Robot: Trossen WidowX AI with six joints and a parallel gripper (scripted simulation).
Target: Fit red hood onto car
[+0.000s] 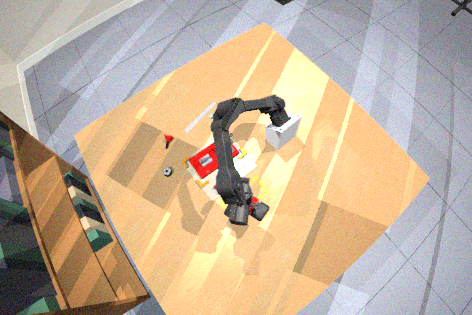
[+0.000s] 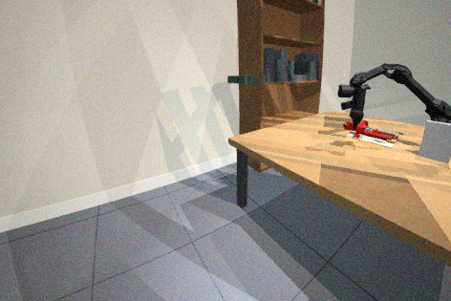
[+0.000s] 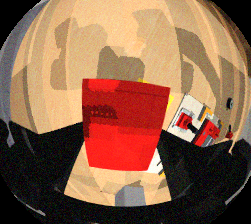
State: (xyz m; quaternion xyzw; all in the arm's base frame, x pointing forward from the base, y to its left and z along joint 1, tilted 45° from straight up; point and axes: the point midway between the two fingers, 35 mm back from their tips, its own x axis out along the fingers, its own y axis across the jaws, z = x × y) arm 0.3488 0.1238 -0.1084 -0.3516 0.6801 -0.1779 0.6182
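The hood [image 3: 124, 125] is a red shell with a flat roof and straight sides, and it looks rigid and light, the sort of hard plastic piece that will not bend under a squeeze but could slip if gripped off centre. Its smooth flanks seem the sensible place to take hold, with a finger on each side near the middle so it hangs level; a tilted hood would likely catch on a peg instead of dropping over all four.

Right now the hood is in the claw [image 1: 248, 210], pinched across its sides. In the wrist view the red shell fills the middle directly under the camera, with the tabletop [image 1: 350, 172] spread behind it. Whether it has left the surface or is resting on it I cannot tell from where I stand; the side view only shows a red shape at the tip of the downward-pointing claw.

The hood sits near the table's middle, just beyond one end of the chassis [image 1: 206, 161], which lies in its jig under the arm [image 1: 223, 147] with its red body showing. Further out, a small red piece [image 1: 168, 139] and a small grey ring [image 1: 168, 171] lie well apart on the tabletop, and a bookshelf [image 2: 248, 35] stands by the wall.
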